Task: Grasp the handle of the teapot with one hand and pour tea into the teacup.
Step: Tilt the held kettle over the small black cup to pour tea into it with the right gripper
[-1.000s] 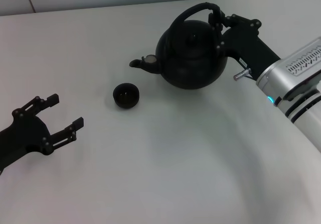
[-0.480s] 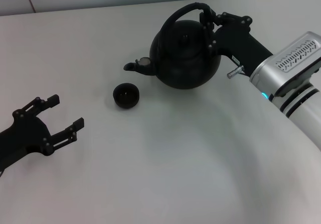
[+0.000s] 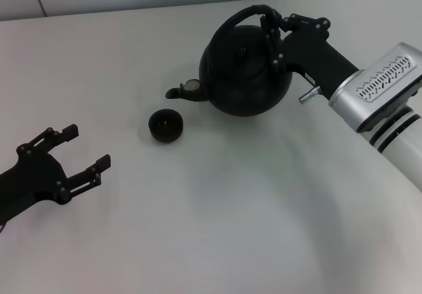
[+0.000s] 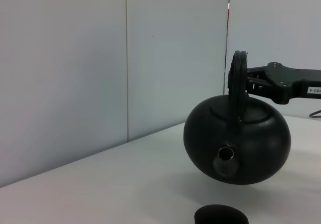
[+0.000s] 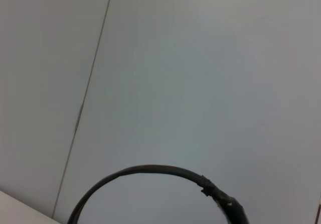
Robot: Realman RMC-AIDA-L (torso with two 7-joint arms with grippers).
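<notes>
Your right pincer grips the handle, holding the pot apparently clear of the counter. Bring its spout over the cup to its near left before tipping slowly. Left pincer idles wide.

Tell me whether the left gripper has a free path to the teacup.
Probably yes: the left gripper hovers open above bare table, nothing between it and the teacup. The teapot spout hangs just beyond the cup.

Soft, even overhead light; faint shadows; sharp, no glare
</notes>
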